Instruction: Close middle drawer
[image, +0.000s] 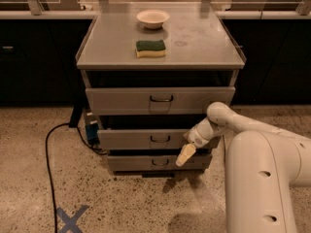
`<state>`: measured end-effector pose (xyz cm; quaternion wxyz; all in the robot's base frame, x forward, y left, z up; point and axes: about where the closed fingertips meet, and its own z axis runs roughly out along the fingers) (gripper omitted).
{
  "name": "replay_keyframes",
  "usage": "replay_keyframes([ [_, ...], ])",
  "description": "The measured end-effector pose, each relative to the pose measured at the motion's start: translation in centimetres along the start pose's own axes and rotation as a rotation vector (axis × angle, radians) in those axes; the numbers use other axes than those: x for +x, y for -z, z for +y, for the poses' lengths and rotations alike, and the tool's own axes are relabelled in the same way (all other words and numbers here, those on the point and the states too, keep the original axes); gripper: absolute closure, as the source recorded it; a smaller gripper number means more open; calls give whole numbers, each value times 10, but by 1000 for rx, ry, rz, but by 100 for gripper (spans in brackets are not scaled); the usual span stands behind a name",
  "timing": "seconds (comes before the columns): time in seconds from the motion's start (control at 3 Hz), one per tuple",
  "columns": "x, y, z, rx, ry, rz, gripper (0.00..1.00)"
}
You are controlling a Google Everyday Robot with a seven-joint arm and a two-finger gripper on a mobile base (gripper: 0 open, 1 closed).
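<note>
Camera view: gripper [185, 154] low, at 4 o'clock of middle drawer [129, 140] handle [160, 139], by front's right end. Jaws narrow, no gap showing. Drawer juts out slightly under top drawer [121, 101] — sponge [150, 48], bowl [153, 18] on bench [204, 42].

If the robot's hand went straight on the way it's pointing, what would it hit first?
The hand, low by the right end of the middle drawer, points down and left. It would probably meet the lowest drawer front first, though depth is unclear.
</note>
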<state>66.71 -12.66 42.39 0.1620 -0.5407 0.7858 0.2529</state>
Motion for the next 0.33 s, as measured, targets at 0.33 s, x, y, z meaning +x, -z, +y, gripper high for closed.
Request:
replay_keyframes([
  [0.33,-8,7,-7,38,10,-39,0],
])
